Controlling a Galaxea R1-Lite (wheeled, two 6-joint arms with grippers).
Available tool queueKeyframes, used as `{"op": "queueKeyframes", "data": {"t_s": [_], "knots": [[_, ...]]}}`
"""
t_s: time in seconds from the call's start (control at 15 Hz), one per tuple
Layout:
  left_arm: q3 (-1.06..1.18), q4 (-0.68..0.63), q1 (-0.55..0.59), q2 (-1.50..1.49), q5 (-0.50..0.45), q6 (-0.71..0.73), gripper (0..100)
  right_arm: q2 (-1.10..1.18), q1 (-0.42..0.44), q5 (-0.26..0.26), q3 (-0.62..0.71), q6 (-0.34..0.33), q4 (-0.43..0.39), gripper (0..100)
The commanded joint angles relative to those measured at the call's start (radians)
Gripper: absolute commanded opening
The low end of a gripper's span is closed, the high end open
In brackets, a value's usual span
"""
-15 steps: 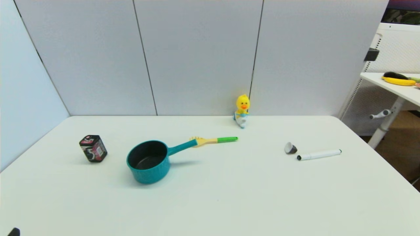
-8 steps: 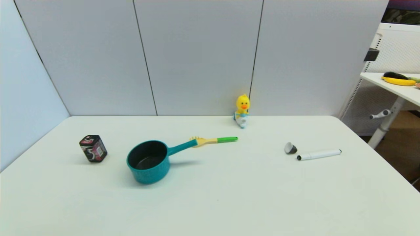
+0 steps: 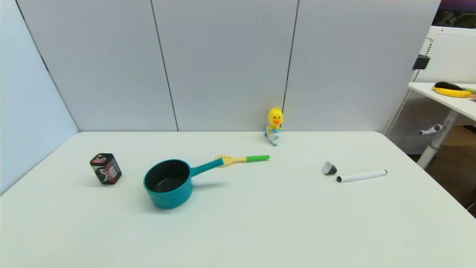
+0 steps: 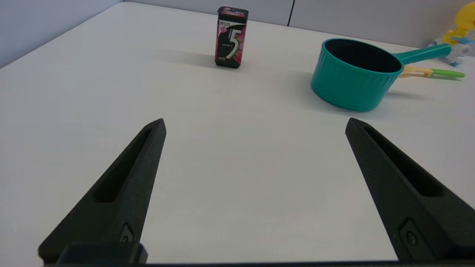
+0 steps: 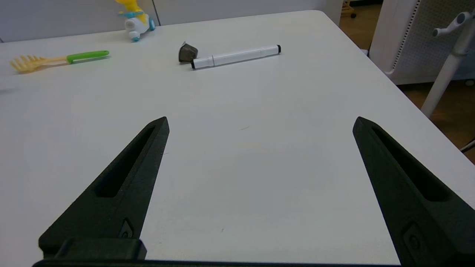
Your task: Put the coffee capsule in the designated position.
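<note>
The coffee capsule (image 3: 329, 168) is lying on its side at the right of the head view, just beside the tip of the white marker (image 3: 362, 175) on the worktop (image 3: 260, 223). Being tiny and tipped, it is likely to be rolled or nudged against the marker if jaws close off-centre. No designated position is being marked; the teal pan (image 3: 169, 183) is only guessed. Neither arm is being shown in the head view, whereas the wrist views are showing the left gripper (image 4: 255, 124) and right gripper (image 5: 260, 122) with jaws wide apart and empty.
</note>
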Motion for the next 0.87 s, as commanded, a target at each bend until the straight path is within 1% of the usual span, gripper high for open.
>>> {"op": "queueKeyframes", "data": {"t_s": [0.07,0.2,0.47,0.53,0.67,0.87], "knots": [[0.002,-0.001,0.000,0.004,0.001,-0.001,100,0.001,0.001,0.000,0.002,0.000,0.000,100],[0.001,-0.001,0.000,0.003,0.001,-0.001,100,0.001,-0.001,0.004,0.002,-0.012,0.000,100],[0.001,-0.001,0.000,0.004,0.001,-0.001,100,0.001,-0.001,-0.002,0.000,-0.003,0.002,100],[0.001,-0.001,0.000,0.003,0.001,-0.001,100,0.001,0.001,0.007,0.002,-0.015,0.000,100],[0.001,-0.001,0.000,0.003,0.001,-0.001,100,0.001,-0.001,0.000,0.000,0.008,-0.002,100],[0.001,-0.001,0.000,0.004,0.001,-0.001,100,0.001,-0.001,0.000,0.002,0.008,-0.002,100]]}}
